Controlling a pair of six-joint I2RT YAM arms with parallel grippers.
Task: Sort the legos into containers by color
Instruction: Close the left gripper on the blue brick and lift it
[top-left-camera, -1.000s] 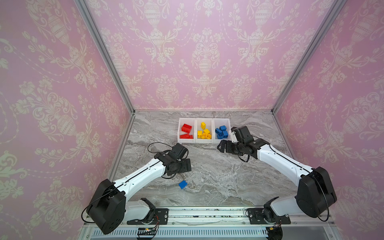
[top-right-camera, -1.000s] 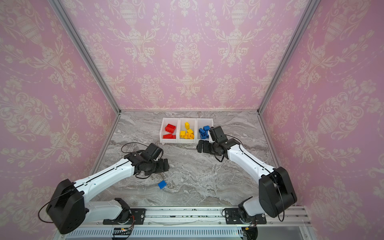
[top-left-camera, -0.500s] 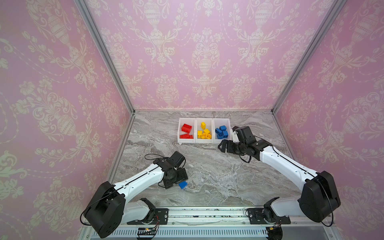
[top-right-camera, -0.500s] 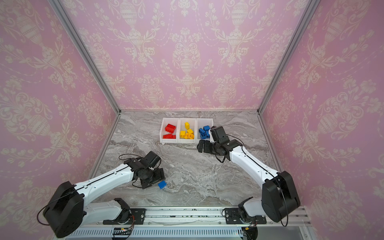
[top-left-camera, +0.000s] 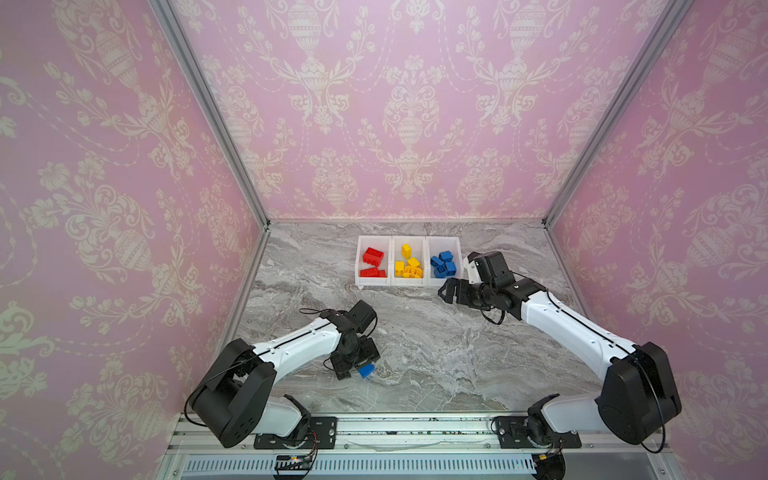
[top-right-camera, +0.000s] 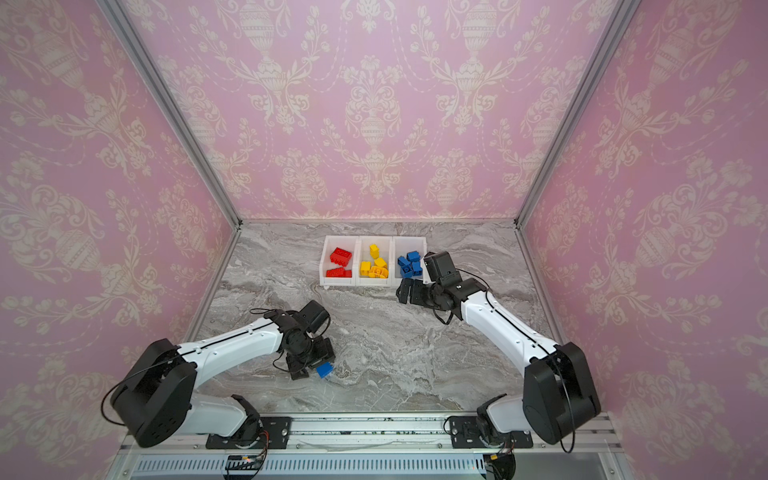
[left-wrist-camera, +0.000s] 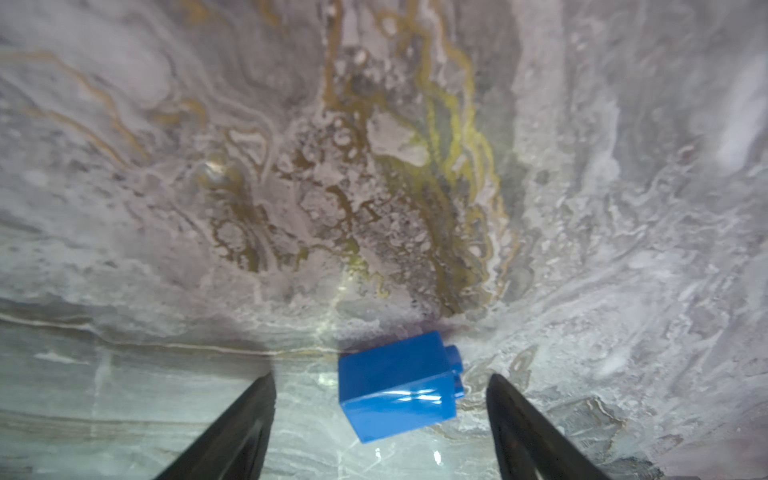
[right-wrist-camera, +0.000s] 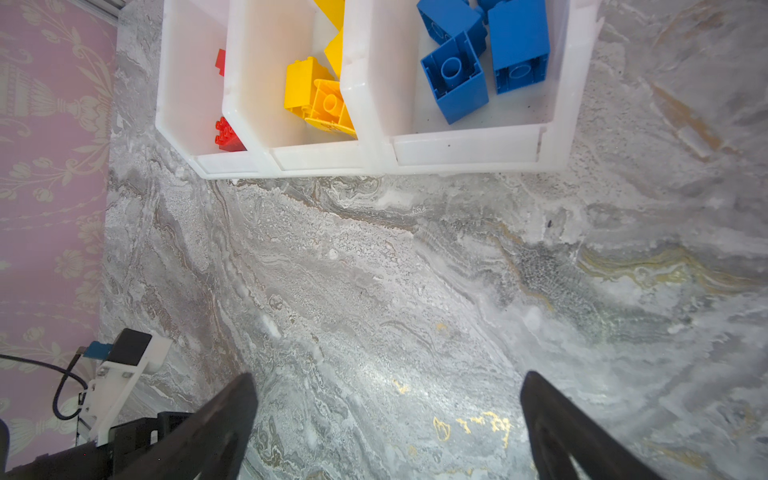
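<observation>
Bins (top-left-camera: 409, 282): three white open bins joined in a row at the back of the marble table (top-left-camera: 436, 353). All places below are given from this row.

- Contents: red bricks (top-left-camera: 372, 256) in one end bin, yellow bricks (top-left-camera: 409, 266) in the middle bin, blue bricks (top-left-camera: 444, 264) in the other end bin. In both top views no colours are mixed.
- One loose blue brick (left-wrist-camera: 397, 390) lies on the table well in front of the row, on the red-bin side. It rests on its side, with its stud pointing sideways. It also shows in a top view (top-right-camera: 324, 369).
- Left gripper (left-wrist-camera: 380, 386): down at the table well in front of the row, with one finger on each side of the loose blue brick. The jaws are apart and bare table shows on both sides of the brick. The gap is wider on one side and narrow on the stud side. Neither finger touches it, so it is not gripped.
- Right gripper (right-wrist-camera: 387, 376): just in front of the blue-bin end of the row and near its corner. The jaws are spread wide with only bare table between them. It holds nothing.
- The red bin is only partly visible from the right wrist.
</observation>
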